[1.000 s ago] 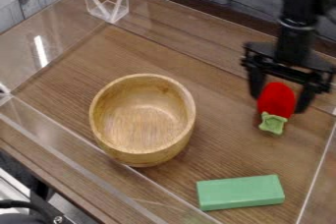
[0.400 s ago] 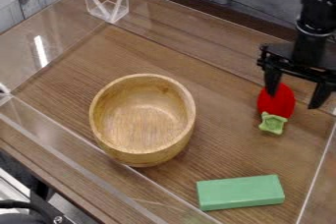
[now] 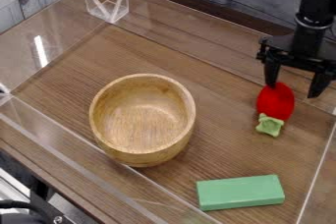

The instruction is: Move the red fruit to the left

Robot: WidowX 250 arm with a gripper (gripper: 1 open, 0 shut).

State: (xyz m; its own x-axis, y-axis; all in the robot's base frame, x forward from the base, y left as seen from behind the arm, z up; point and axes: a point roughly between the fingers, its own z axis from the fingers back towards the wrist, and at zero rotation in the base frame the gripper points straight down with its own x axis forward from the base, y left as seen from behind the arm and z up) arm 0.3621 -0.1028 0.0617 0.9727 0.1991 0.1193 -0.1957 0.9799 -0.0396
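At the far left edge, a clear acrylic wall (image 3: 39, 56) borders the wooden table (image 3: 197, 61), and a small transparent bracket (image 3: 108, 5) stands at the back corner of the enclosure. Left of centre sits a round wooden bowl (image 3: 141, 118), upright and hollow side up, well apart from everything else. Toward the front, right of the bowl, a flat green rectangular block (image 3: 241, 191) lies on the table near the front wall. Farther right, near the right wall, the red toy strawberry (image 3: 274, 102) lies on the table with its light green leafy cap (image 3: 270, 126) pointing toward the front. The black tool (image 3: 296, 74) points downward just above and behind the strawberry, its two fingers (image 3: 274, 71) spread wide apart, the left one over the fruit's upper end and the right one well off to its right; it grips nothing, and whether a finger touches the fruit cannot be told.
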